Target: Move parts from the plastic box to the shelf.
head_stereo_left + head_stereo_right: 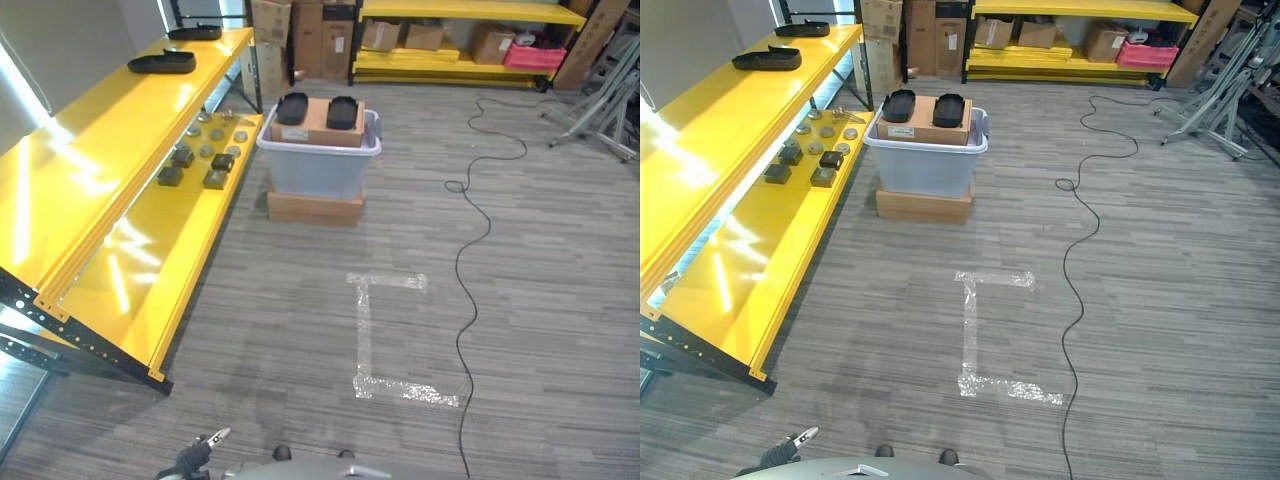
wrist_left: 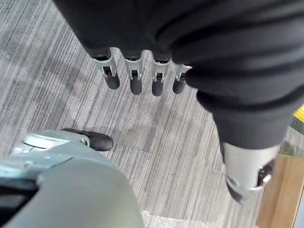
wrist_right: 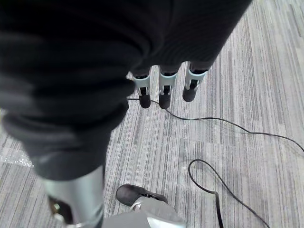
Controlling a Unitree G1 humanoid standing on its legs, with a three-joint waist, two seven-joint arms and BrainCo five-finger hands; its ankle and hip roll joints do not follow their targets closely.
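1. Parts: two black parts (image 1: 292, 107) (image 1: 342, 112) lie side by side on a brown carton (image 1: 318, 122) that sits in the top of the plastic box (image 1: 318, 160).
2. Box: grey-blue, resting on a flat cardboard base (image 1: 314, 208) on the carpet (image 1: 530, 300), just beside the far end of the yellow shelf (image 1: 150, 250).
3. Shelf, lower deck: small dark blocks (image 1: 215, 179) and round metal pieces (image 1: 206, 151) are grouped at the far end, near the box. The near stretch of that deck is bare up to its front lip.
4. Shelf, upper deck: two long black parts (image 1: 162, 63) (image 1: 195, 33) lie at the far end; the near stretch is bare.
5. Floor: open carpet lies between robot and box, marked with tape (image 1: 385, 340).
6. Left hand (image 2: 135, 78): fingers straight and relaxed, hanging over the carpet, holding nothing.
7. Right hand (image 3: 164, 90): fingers straight and relaxed over the carpet, holding nothing.
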